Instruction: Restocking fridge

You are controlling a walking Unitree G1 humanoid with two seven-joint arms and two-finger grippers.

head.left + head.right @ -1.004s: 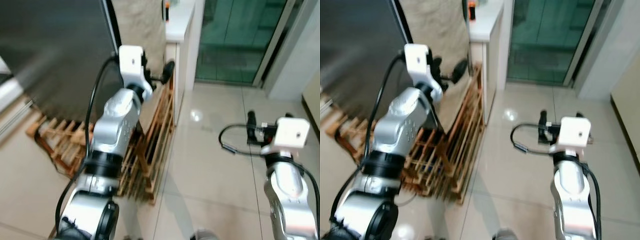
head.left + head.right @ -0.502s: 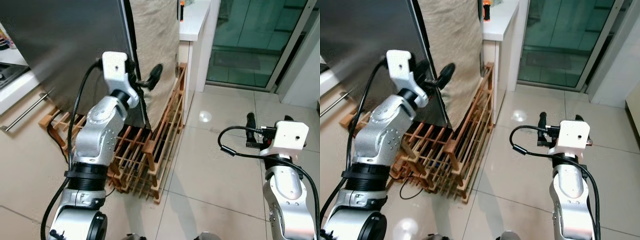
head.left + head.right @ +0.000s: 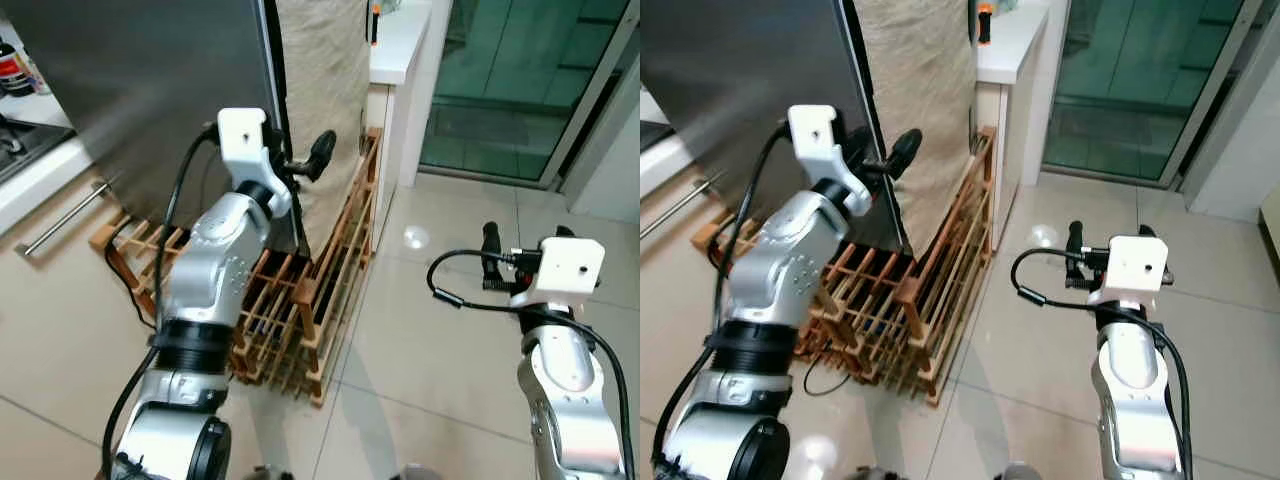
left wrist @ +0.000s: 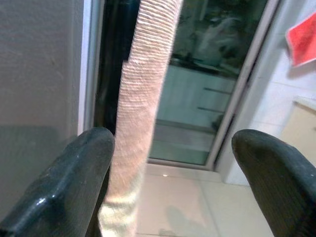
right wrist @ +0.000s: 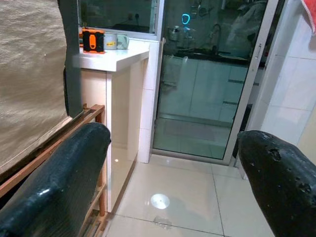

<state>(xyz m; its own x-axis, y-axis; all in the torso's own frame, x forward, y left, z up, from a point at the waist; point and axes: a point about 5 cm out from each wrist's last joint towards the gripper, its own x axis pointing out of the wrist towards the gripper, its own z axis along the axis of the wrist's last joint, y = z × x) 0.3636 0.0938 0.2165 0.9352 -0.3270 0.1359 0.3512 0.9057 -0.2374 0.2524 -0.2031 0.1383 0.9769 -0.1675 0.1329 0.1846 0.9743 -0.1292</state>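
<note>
Here the left gripper point(image 4: 170, 173), fingers spread, straddles the upright fridge door point(image 3: 150, 90) edge; right gripper point(image 5: 173, 182) hangs open.

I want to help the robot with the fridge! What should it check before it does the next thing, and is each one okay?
1. Left gripper up at the edge of the grey fridge door: ok.
2. Left jaws open, ready to take hold: ok.
3. Beige cloth hanging right by that edge, where it could get caught: not ok.
4. Right gripper open and holding nothing, out over the tiled floor: ok.
5. Wooden rack leaning low beside the fridge, in the way of the feet: cannot tell.
6. Food to put in the fridge close by: cannot tell.
</note>
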